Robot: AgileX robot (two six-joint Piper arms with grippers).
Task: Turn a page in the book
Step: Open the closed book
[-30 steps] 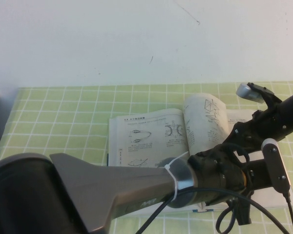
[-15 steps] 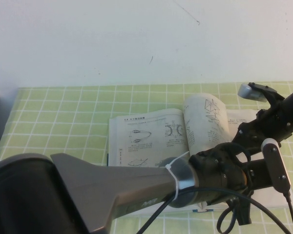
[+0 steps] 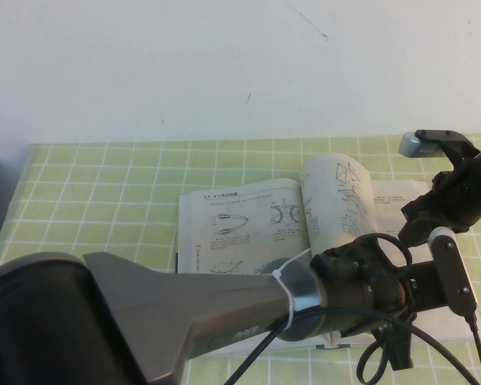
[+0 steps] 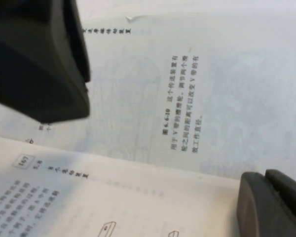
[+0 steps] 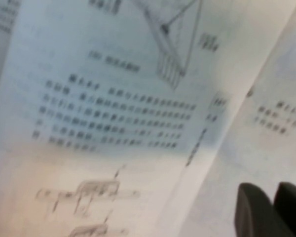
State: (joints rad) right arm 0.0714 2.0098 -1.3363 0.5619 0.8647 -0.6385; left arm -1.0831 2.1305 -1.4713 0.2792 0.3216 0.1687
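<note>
On the green checked cloth (image 3: 104,188) the book (image 3: 240,228) lay open, its spine running away from the robot. One page (image 3: 337,200) stood lifted from the right half, curling up near the spine with its printed diagrams facing the robot, neither flat on the right nor laid over to the left.

The left gripper (image 3: 389,293) hung low over the near right part of the book, its arm crossing the book's near edge. Its wrist view showed two dark fingers (image 4: 39,59) shut together, with nothing pinched; they sat close above the paper, and whether they pressed on it could not be told.

The right gripper (image 3: 421,216) was at the book's right side, just beside the raised page and a little above the right-hand sheet. Only dark fingertips (image 5: 266,210) showed at the corner of its wrist view, side by side with a thin gap (too little to say whether they were closed or held paper), so its grip could not be told. The page filled most of that view, close and slanted.

As a judgement, the turn looked roughly half made: the page was up and separated from the stack beneath. What was left was to carry it past upright, across the spine, and let it settle on the left half.
</note>
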